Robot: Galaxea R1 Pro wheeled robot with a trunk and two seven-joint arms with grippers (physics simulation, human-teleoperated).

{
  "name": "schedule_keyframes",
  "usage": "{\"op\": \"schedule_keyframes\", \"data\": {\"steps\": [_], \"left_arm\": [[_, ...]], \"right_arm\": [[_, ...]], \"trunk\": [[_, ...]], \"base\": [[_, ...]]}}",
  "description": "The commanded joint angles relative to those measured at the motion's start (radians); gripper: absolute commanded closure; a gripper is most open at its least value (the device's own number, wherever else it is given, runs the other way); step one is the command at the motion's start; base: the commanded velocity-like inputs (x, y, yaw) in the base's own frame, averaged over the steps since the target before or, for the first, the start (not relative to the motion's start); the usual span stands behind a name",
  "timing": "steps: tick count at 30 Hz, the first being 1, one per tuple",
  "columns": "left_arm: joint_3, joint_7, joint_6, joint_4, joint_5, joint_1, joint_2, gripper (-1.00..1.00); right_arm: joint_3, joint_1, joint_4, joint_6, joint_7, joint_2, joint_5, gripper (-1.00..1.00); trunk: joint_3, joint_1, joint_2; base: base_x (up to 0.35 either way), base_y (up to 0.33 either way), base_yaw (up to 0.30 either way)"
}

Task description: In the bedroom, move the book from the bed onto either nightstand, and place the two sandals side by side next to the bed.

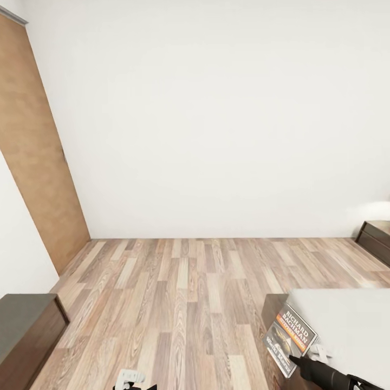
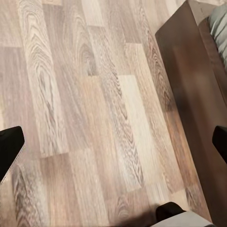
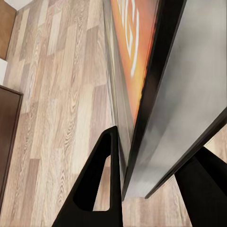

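Observation:
The book, dark with an orange band and white "Richard Bachman" lettering, is tilted up over the corner of the bed. My right gripper is shut on its lower edge. In the right wrist view the two black fingers clamp the book edge-on above the wood floor. My left gripper is open over bare floor beside the bed's dark brown base; its tip peeks in at the head view's bottom edge. Both sandals are out of view.
A long low dark brown cabinet stands at the lower left. A brown door is set in the left wall. A dark wooden stand is cut off at the right edge by the white wall. Plank floor spreads between them.

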Motion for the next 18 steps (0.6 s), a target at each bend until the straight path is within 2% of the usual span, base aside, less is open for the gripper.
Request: {"op": "schedule_keyframes", "data": {"steps": [1,18], "left_arm": [[-0.008,-0.001,-0.005,0.001,0.008,-0.001,0.001,-1.00],[-0.008,-0.001,-0.005,0.001,0.008,-0.001,0.001,-1.00]], "right_arm": [[0.003,-0.001,0.000,0.004,0.003,-0.001,-0.012,1.00],[0.003,-0.001,0.000,0.004,0.003,0.000,-0.012,1.00]], "trunk": [[-0.001,0.001,-0.001],[-0.001,0.001,-0.001]], "base": [[0.331,0.000,0.000],[0.331,0.000,0.000]]}}
